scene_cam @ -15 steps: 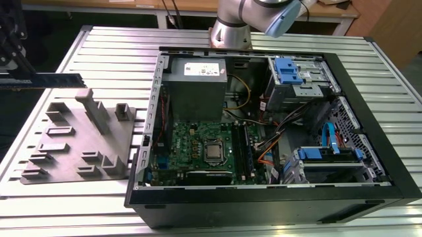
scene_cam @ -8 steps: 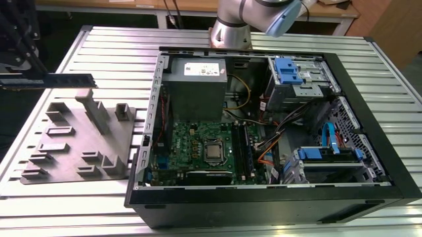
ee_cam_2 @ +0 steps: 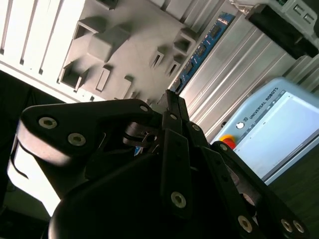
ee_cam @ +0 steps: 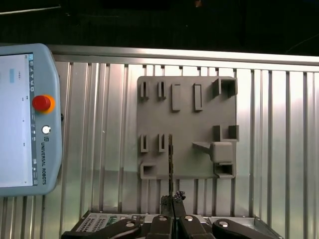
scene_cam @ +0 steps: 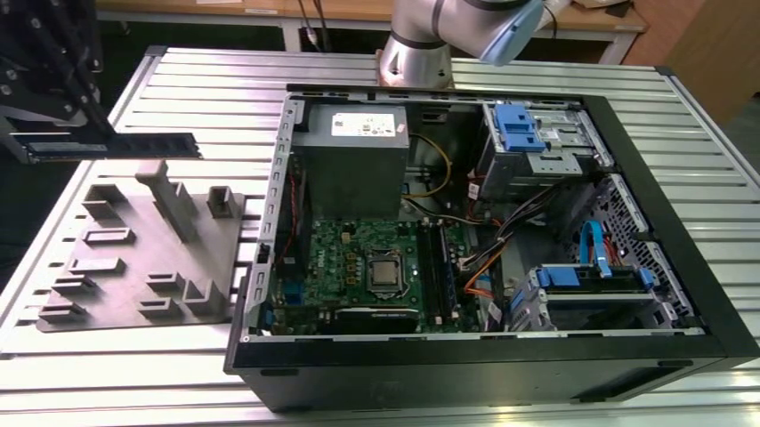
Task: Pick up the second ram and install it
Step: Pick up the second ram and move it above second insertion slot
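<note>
In the upper left of the exterior view, the pincer [scene_cam: 42, 140] clamps the ram [scene_cam: 137, 143] near its middle, level above the fixture [scene_cam: 131, 267], leaving its long contact edge free.

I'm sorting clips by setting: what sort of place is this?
Probably a robotics lab bench: a slotted aluminium table, an opened computer case and a teach pendant; the gripper holds the second ram.
</note>
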Robot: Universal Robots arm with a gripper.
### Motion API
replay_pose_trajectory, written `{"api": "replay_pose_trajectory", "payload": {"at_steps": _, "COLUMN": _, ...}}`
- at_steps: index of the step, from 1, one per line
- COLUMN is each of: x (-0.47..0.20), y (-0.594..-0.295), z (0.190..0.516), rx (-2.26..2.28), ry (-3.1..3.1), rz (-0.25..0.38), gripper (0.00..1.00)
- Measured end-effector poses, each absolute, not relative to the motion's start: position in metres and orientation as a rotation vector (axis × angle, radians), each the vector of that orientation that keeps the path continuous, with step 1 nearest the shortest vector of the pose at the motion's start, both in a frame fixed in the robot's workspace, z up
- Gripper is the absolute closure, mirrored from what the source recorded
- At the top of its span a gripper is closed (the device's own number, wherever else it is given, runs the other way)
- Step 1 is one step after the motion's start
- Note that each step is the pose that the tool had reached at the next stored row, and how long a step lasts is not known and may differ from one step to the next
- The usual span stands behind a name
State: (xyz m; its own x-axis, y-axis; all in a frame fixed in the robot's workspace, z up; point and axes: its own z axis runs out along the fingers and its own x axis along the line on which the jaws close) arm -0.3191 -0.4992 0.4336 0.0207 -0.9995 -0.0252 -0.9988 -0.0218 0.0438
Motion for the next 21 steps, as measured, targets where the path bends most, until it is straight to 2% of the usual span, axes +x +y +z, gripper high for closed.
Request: {"api": "replay_pose_trajectory", "payload": {"at_steps": 21, "x": -0.233, "y": -0.499, "z": 0.433, "rx": 2.235, "ry": -2.188, "rz": -0.076, "gripper": 0.92}}
